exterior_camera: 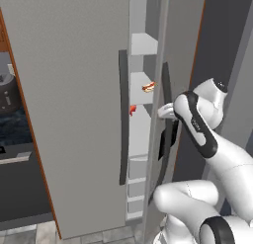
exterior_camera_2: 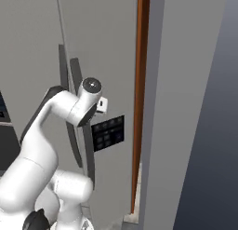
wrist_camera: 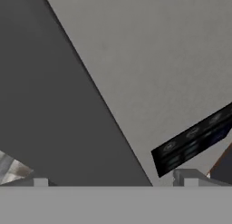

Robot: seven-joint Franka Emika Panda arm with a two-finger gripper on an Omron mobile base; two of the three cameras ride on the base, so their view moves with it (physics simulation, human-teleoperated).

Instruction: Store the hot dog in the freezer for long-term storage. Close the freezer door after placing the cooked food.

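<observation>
While unreadable, the button panel marks the freezer door.

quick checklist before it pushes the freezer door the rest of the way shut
1. Hot dog on a freezer shelf, seen through the gap: ok.
2. Freezer door closed: not ok, still ajar.
3. Small red item lower in the gap clear of the door's path: cannot tell.
4. End effector against the door by its dark handle: ok.
5. End effector empty: ok; its fingertips show nothing between them in the hand view.
6. Arm outside the gap: ok, on the button panel side.
</observation>
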